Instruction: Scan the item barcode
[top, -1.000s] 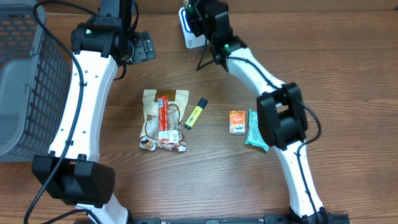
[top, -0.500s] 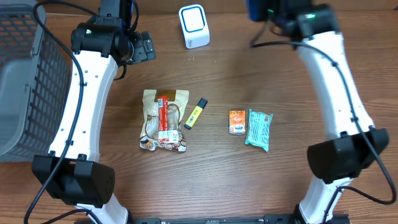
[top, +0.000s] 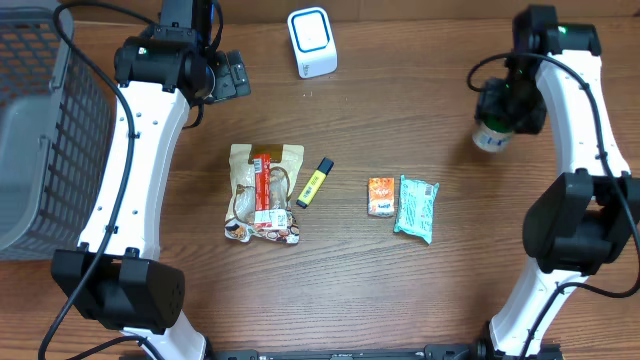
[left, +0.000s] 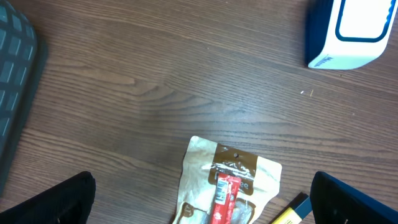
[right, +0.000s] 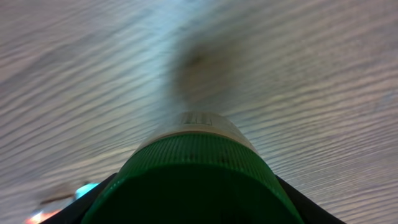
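Observation:
A bottle with a green ribbed cap (right: 193, 177) and a white body (top: 489, 138) hangs over the table's right side, with my right gripper (top: 507, 104) shut on it. In the right wrist view the cap fills the space between the dark fingers (right: 96, 199). The white and blue barcode scanner (top: 312, 42) stands at the back centre, well to the left of the bottle, and shows in the left wrist view as well (left: 348, 31). My left gripper (top: 230, 75) hovers open and empty at the back left, beside the scanner.
A tan snack bag (top: 262, 192) with a red stick, a yellow highlighter (top: 314, 182), a small orange packet (top: 380, 196) and a teal packet (top: 416, 208) lie mid-table. A grey mesh basket (top: 40, 130) stands at the left edge.
My right arm has swung from the scanner at the back centre over to the table's right side, carrying the bottle. The left arm has not moved.

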